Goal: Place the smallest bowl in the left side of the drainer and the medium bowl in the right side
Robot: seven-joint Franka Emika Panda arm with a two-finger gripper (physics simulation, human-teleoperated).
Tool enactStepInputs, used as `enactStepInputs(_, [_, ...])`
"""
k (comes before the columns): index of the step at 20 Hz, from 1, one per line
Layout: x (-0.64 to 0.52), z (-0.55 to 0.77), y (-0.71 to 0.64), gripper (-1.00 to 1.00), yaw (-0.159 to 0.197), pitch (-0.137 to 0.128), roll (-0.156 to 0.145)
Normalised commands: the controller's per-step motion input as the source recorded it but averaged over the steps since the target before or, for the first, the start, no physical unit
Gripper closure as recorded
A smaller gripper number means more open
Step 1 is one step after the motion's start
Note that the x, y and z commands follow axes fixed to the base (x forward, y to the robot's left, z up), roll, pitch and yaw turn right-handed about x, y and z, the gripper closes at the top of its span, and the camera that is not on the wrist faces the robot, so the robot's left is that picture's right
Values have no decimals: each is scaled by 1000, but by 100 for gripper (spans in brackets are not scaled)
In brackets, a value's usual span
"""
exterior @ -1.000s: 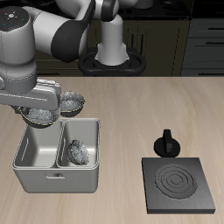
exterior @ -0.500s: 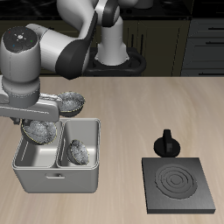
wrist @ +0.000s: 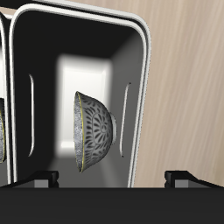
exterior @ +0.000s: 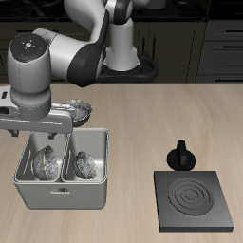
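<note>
The light grey drainer (exterior: 38, 195) stands near the table's front edge. The smallest bowl (exterior: 85, 164) lies in its compartment nearer the table's middle. The medium bowl (exterior: 45, 163) rests tilted on its side in the other compartment, free of the fingers. My gripper (exterior: 46, 134) hangs just above that bowl, jaws open and empty. In the wrist view the medium bowl (wrist: 94, 133) lies on its side below my gripper (wrist: 114, 179), inside the drainer's walls (wrist: 140, 96), with the fingertips (wrist: 48, 179) wide apart.
The largest bowl (exterior: 82, 113) sits on the table behind the drainer, partly hidden by my hand. A black square stove plate (exterior: 195, 199) lies near the front edge, with a small black object (exterior: 179, 157) just behind it.
My gripper lowered the medium bowl over the drainer's empty compartment and let go. The bowl now lies inside it on its side.
</note>
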Motion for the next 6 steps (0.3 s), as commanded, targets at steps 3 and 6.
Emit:
enactStepInputs(3, [-190, 275, 111, -100, -57, -50, -5])
enactStepInputs(6, [-187, 309, 197, -100, 6, -86, 2])
